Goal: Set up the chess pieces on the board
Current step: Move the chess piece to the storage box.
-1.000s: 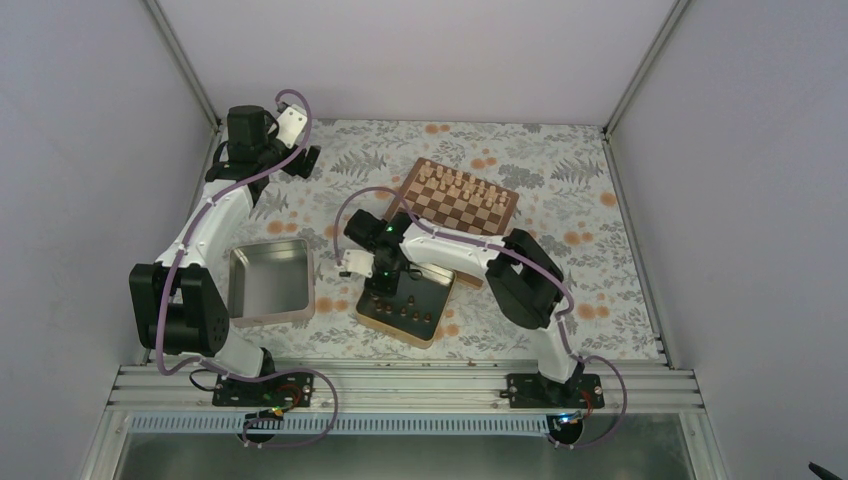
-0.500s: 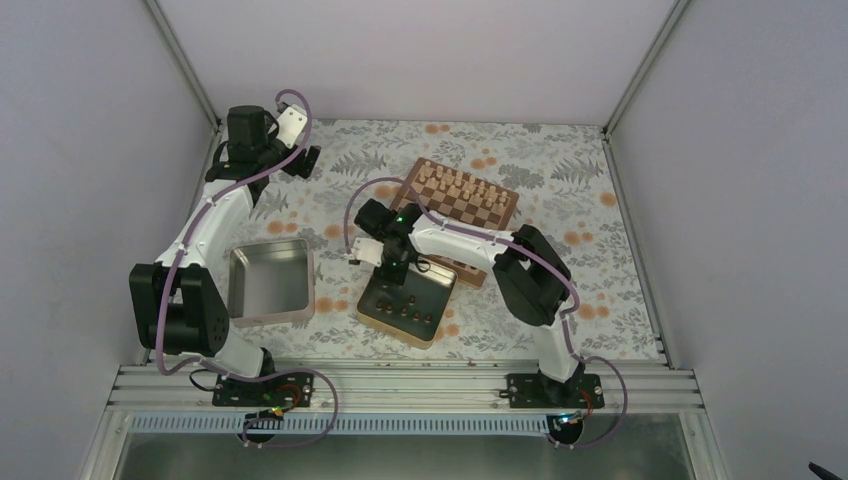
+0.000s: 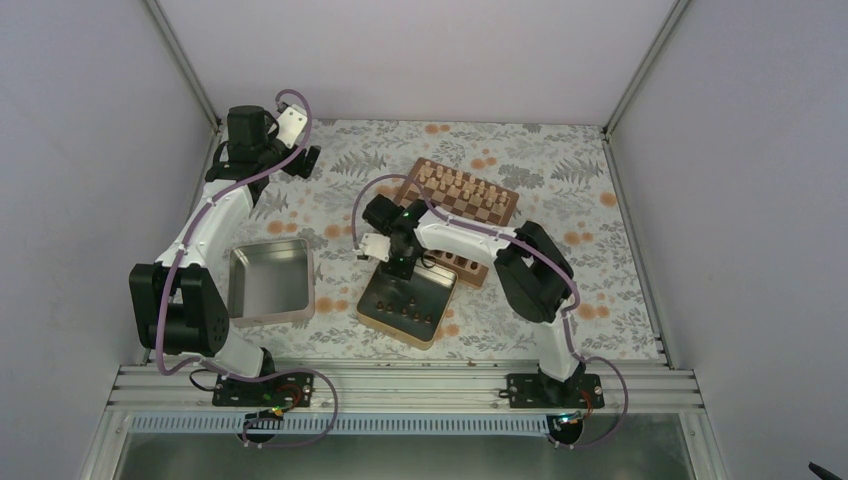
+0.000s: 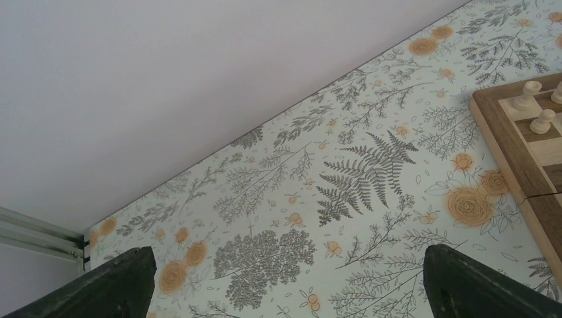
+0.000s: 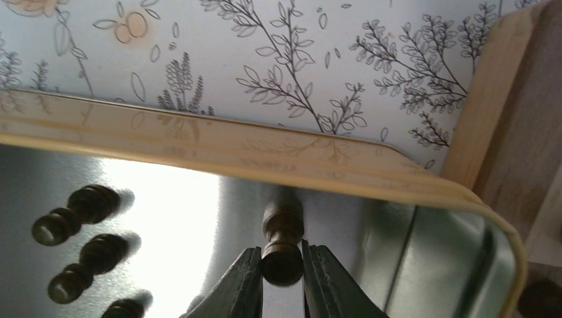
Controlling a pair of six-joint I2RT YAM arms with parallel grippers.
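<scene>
My right gripper (image 3: 403, 268) hangs over the far edge of a metal tin (image 3: 420, 343) and is shut on the round head of a dark brown chess piece (image 5: 283, 228). In the right wrist view its fingers (image 5: 242, 281) pinch that piece close to the tin's far wall. More dark chess pieces (image 3: 402, 312) stand in the tin, also seen as dark pieces (image 5: 78, 213) at the left of that view. The board (image 3: 480, 213) lies just beyond, with pale pieces (image 3: 455, 183) on its far rows. My left gripper (image 3: 305, 160) is open at the back left, over bare cloth (image 4: 285, 218).
An empty square tin (image 3: 232, 285) sits left of the tin with the pieces. The board's corner (image 4: 523, 165) with three pale pieces (image 4: 542, 121) shows at the right of the left wrist view. Grey walls close the table in at the back and sides.
My right gripper has moved from over the middle of the tin to its far edge, nearer the board, with the dark piece between its fingers. The left arm has not moved.
</scene>
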